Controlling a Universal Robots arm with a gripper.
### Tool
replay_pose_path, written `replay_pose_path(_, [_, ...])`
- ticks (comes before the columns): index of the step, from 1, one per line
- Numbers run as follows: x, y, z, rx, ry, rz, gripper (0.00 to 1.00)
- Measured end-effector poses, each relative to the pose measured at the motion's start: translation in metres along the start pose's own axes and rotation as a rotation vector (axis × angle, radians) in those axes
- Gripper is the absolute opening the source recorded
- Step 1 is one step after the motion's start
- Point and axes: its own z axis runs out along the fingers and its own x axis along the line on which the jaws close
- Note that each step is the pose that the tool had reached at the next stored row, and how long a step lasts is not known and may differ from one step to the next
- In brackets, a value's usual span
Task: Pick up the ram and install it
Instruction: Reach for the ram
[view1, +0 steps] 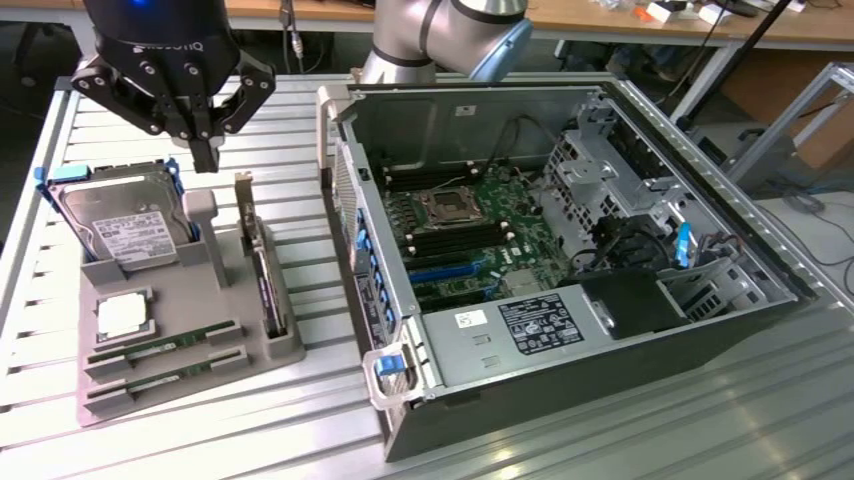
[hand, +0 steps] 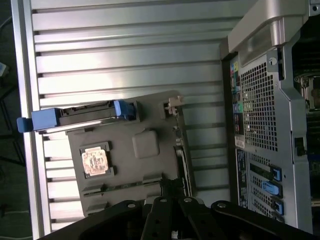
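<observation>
Gripper (view1: 204, 155), fingers pressed together and empty, hangs over the gray fixture (view1: 200, 285) between hard drive (view1: 127, 235) and expansion card (view1: 260, 265). The ram (view1: 158, 350), apparently two sticks, lies slotted at the fixture's opposite end. A descent here risks striking the card.
</observation>
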Motion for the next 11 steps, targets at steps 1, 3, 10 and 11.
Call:
replay_pose_path(1, [0.0, -0.0004, 0.0, 0.0, 0.0, 0.0, 0.1])
replay_pose_path(3, [-0.0001, -0.0009, 0.0, 0.0, 0.0, 0.0, 0.1])
replay_pose_path(10, [-0.0004, -0.0054, -0.0002, 0.0024, -0.0001, 0.0, 0.1])
replay_pose_path(11, [-0.0005, -0.0063, -0.0002, 0.0028, -0.0002, 0.0, 0.1])
